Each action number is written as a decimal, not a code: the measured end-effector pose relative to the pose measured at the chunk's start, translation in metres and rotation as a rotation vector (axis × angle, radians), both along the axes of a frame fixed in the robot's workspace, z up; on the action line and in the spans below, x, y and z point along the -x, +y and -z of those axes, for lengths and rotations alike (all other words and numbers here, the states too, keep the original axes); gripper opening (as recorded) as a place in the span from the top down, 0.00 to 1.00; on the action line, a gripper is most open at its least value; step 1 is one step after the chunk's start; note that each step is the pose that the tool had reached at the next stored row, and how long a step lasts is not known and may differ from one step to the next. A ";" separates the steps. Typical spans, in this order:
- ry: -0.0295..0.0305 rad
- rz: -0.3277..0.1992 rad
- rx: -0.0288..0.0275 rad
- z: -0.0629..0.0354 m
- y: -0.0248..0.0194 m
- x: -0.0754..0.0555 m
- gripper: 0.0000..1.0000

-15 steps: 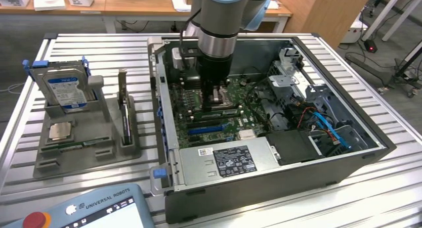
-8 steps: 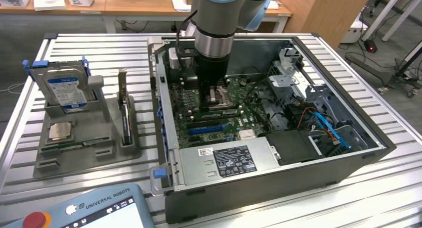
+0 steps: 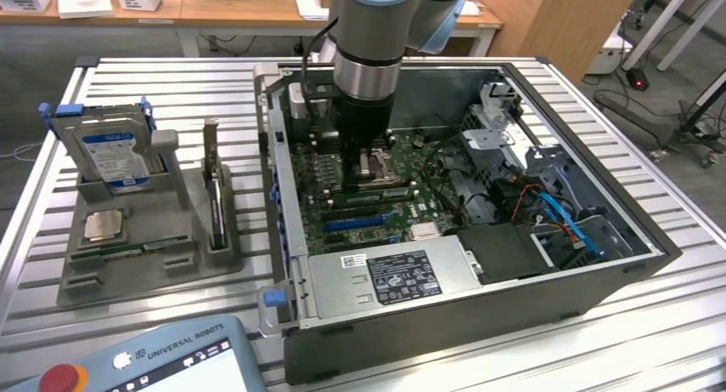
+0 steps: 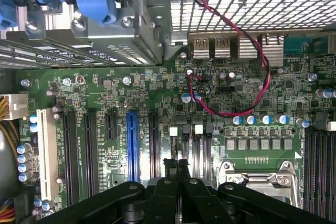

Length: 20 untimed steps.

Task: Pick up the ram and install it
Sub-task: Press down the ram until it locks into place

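Note:
The ram (image 3: 121,251) is a thin green stick lying in the grey holder (image 3: 85,281) on the table, at the exterior view's left, far from the arm. My gripper (image 3: 372,167) hangs inside the open computer case (image 3: 635,264), just above the motherboard (image 3: 340,184) beside the silver processor socket (image 3: 380,173). In the wrist view my gripper (image 4: 176,167) has its black fingers (image 4: 169,174) pressed together and shut, with nothing between them. Beneath them lie the green motherboard (image 4: 105,90), the processor socket (image 4: 257,174) and the dark memory slots (image 4: 316,166).
The holder also carries an upright hard drive (image 3: 114,150), a processor chip (image 3: 104,225) and a dark card on edge (image 3: 213,184). A power supply (image 3: 392,277) and drive cages (image 3: 499,120) crowd the case. A teach pendant (image 3: 148,362) lies at the front edge.

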State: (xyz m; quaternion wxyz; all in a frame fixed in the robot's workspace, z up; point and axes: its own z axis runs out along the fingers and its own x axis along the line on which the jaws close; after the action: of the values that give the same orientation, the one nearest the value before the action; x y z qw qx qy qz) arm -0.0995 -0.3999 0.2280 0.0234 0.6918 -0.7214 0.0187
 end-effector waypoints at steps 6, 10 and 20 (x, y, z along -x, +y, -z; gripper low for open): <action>-0.0001 0.000 -0.0001 0.0010 0.0001 0.002 0.90; 0.0000 0.000 0.0000 0.0010 0.0000 0.003 0.90; 0.0000 0.000 0.0000 0.0036 0.0000 0.005 0.90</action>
State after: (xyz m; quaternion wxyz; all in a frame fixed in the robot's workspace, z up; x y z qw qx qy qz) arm -0.1049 -0.3999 0.2244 0.0234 0.6919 -0.7214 0.0187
